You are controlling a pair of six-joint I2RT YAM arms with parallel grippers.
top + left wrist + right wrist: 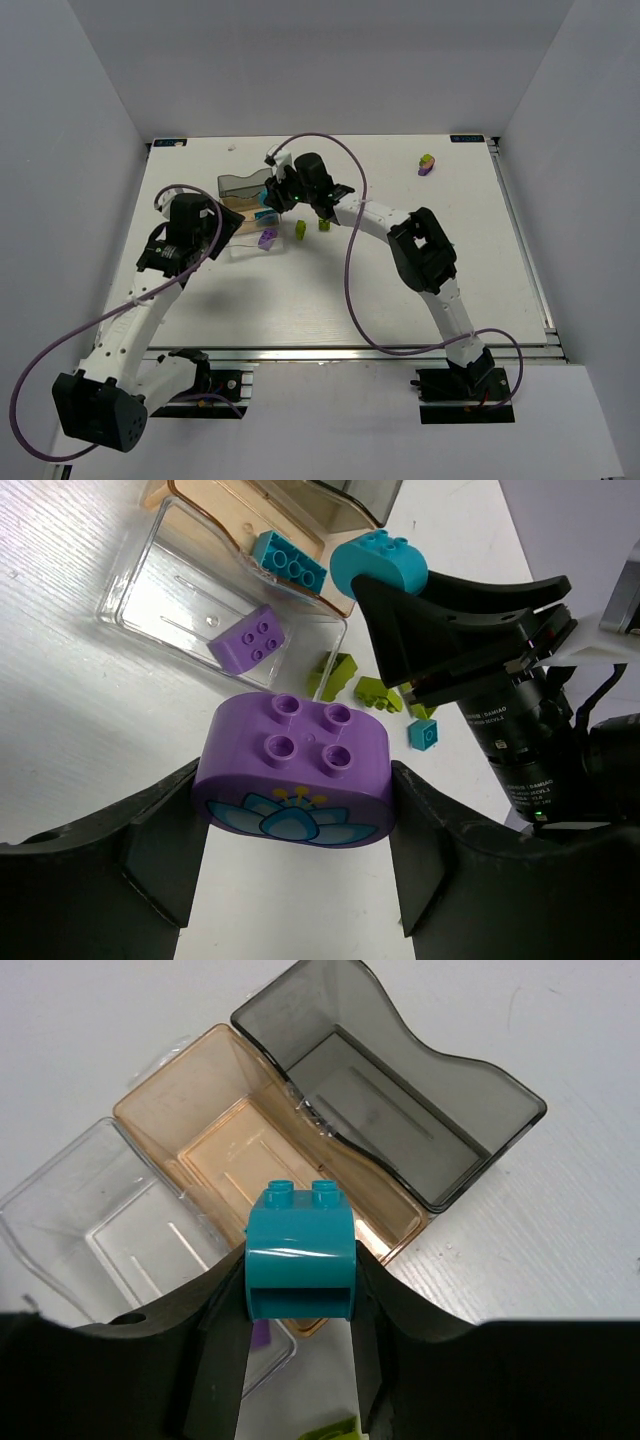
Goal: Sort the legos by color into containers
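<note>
My left gripper (pixel 295 785) is shut on a purple rounded lego (pixel 295 750) with a flower print, well above the table near the clear container (pixel 140 600). A small purple lego (pixel 247 640) lies inside that container. My right gripper (pixel 300 1275) is shut on a cyan rounded lego (pixel 300 1250), which hangs over the near end of the tan container (pixel 230 1130). A cyan lego (pixel 290 562) lies in the tan container. The smoky grey container (pixel 420 1110) holds nothing. Three lime green legos (pixel 335 672) (pixel 378 693) and a tiny cyan one (pixel 424 735) lie on the table beside the containers.
A green and purple lego (pixel 427 165) lies alone at the far right of the white table (pixel 400 290). Both arms meet at the containers (pixel 243 186), left of centre. A purple cable (pixel 350 260) loops over the middle of the table.
</note>
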